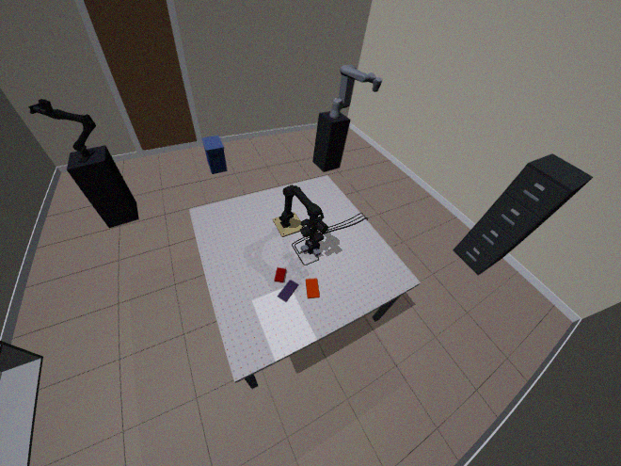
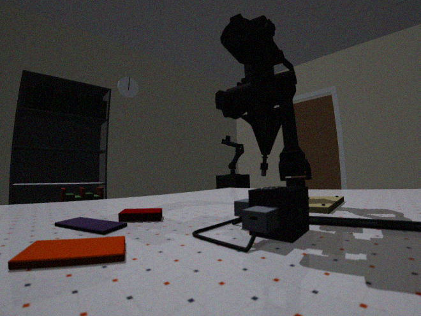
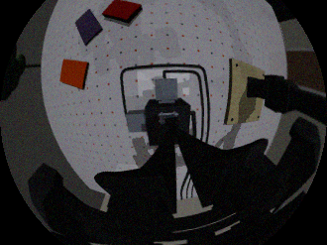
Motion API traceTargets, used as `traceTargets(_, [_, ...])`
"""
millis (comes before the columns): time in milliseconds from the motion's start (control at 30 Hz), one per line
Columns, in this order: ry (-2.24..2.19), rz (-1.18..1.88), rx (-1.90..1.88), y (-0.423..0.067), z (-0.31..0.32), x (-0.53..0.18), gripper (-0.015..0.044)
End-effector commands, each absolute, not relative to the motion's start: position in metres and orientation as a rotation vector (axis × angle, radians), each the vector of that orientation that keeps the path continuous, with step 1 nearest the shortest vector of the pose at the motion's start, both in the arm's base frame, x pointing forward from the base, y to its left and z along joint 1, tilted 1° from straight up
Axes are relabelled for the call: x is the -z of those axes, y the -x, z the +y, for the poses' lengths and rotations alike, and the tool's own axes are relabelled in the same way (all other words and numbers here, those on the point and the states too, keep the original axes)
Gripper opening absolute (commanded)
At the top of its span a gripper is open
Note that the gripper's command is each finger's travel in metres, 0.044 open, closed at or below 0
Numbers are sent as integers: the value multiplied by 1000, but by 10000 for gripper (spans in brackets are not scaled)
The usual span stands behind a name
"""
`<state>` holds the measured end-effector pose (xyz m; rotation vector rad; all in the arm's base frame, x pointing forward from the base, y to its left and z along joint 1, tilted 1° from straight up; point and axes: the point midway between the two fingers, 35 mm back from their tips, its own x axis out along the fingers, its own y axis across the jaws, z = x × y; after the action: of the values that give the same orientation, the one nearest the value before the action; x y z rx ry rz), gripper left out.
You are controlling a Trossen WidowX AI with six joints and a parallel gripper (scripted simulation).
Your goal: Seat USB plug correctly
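Note:
My gripper (image 2: 263, 158) (image 1: 311, 245) points straight down and is shut on the small USB plug (image 2: 263, 170). It holds the plug in the air a short way above the top of the dark power cube (image 2: 291, 207), not touching it. The cube stands on the white dotted table (image 1: 232, 259) in front of the arm's base. A grey plug (image 2: 259, 218) sits in the cube's near side, and a black cable (image 2: 217, 240) loops from it over the table. In the wrist view the fingers meet over the cube (image 3: 155, 119); the held plug is hard to make out there.
A red block (image 2: 140, 213) (image 1: 279, 274) (image 3: 122, 10), a purple slab (image 2: 90, 224) (image 1: 288, 290) (image 3: 88, 26) and an orange slab (image 2: 70, 251) (image 1: 311, 288) (image 3: 74, 72) lie left of the cube. The tan base plate (image 2: 324, 203) (image 3: 238, 93) lies behind it. Black cables (image 2: 365, 221) run off to the right.

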<state>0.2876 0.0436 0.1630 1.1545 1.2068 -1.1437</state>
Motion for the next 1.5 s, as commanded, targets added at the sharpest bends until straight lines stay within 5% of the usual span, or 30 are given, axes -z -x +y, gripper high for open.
traceTargets(0, [-1226,1163,1213,-288,44,-163,0])
traceTargets(1467, [-1276,1145,1244,-288,45,-160,0])
